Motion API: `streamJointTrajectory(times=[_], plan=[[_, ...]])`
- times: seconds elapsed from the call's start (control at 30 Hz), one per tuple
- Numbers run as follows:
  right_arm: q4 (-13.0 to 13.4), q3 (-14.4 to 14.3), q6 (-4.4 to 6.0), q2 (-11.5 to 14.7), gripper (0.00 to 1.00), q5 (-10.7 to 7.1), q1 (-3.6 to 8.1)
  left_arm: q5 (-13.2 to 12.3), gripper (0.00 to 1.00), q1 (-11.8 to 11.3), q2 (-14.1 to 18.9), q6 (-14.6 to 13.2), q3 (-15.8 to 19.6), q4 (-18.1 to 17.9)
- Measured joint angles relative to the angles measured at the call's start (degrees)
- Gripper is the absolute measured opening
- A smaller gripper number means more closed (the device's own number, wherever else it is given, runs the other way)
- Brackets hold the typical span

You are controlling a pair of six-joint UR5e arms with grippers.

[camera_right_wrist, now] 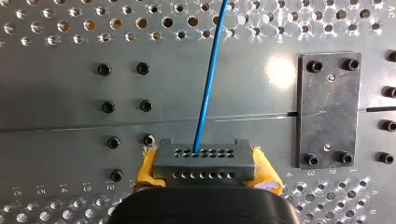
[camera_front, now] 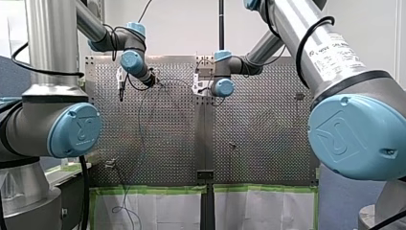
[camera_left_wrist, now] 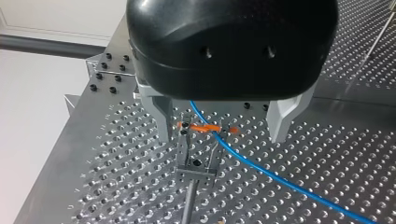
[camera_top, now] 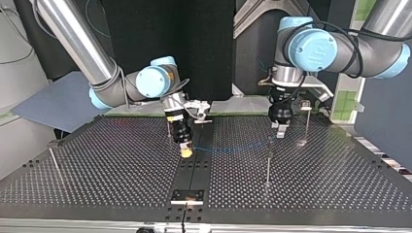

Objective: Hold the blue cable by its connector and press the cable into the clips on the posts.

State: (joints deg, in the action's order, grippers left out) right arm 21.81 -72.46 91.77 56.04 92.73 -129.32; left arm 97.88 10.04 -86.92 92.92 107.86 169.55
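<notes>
The thin blue cable runs from under my left gripper through the orange-tipped clip on top of a post. The left gripper's metal fingers stand open on either side of that clip, touching nothing. In the right wrist view my right gripper has its yellow pads shut on the grey connector, and the cable leaves it ahead over the plate. In the top view the cable spans from my right gripper toward my left gripper.
Thin posts stand on the perforated table: one mid-table, one at the top view's right, one at its left. A small bolted plate lies beside the connector. The cable's slack trails off the near table edge.
</notes>
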Motion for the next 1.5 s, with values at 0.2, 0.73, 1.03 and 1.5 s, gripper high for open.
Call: streamJointTrajectory(times=[0.2, 0.73, 1.03, 1.5], plan=[[0.0, 0.0, 0.0, 0.0, 0.0, 0.0, -0.01, 0.09, 1.0, -0.01, -0.02, -0.07, 0.0, 0.0], [-0.04, 0.0, 0.01, 0.0, 0.0, -0.02, 0.0, 1.13, 1.0, 0.2, -0.03, -1.99, -0.01, 0.26], [-0.01, 0.02, -0.01, 0.01, 0.0, 0.0, 0.07, 0.44, 1.0, 1.72, -0.02, -6.28, -0.02, 0.22], [-0.06, 0.03, -0.39, 0.06, 0.0, 0.0, -0.13, 0.93, 1.0, 4.84, -0.63, -5.03, -2.9, -2.52]])
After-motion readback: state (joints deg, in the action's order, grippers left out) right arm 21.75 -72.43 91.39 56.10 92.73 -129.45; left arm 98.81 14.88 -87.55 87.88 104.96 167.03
